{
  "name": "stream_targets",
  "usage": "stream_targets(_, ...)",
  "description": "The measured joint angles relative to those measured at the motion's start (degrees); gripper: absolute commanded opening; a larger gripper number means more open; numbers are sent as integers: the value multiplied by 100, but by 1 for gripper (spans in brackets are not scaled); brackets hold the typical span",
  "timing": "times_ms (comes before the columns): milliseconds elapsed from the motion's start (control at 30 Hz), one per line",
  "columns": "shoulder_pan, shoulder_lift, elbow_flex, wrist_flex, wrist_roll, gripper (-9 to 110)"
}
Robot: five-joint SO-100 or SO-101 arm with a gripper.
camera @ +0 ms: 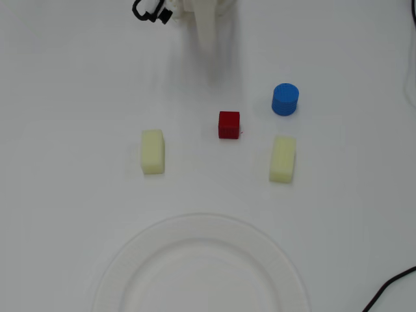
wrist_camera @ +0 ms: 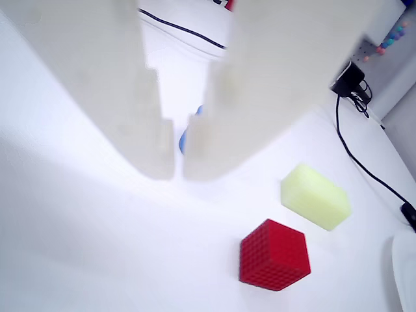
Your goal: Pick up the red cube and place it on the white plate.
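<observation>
The red cube (camera: 229,125) sits on the white table, between two pale yellow blocks and above the white plate (camera: 123,273), which fills the bottom centre of the overhead view. In the wrist view the cube (wrist_camera: 273,254) lies at lower right, with a sliver of the plate's rim (wrist_camera: 408,273) at the right edge. My white gripper (wrist_camera: 179,172) hangs from the top, its fingertips nearly touching and empty, well apart from the cube. In the overhead view the gripper (camera: 207,40) is at the top centre, beyond the cube.
A blue cylinder (camera: 285,99) stands up and right of the cube. One pale yellow block (camera: 153,151) lies left, another (camera: 283,158) right; it also shows in the wrist view (wrist_camera: 316,196). A black cable (camera: 390,286) runs at the bottom right.
</observation>
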Motion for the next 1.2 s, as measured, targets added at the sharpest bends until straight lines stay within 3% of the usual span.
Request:
stream_targets(400, -545, -3410, -2355, -272, 431, 31)
stream_targets(700, -782, -4834, -2900, -466, 738, 31)
stream_targets(1200, -316, -5783, -2373, -1890, 510, 24)
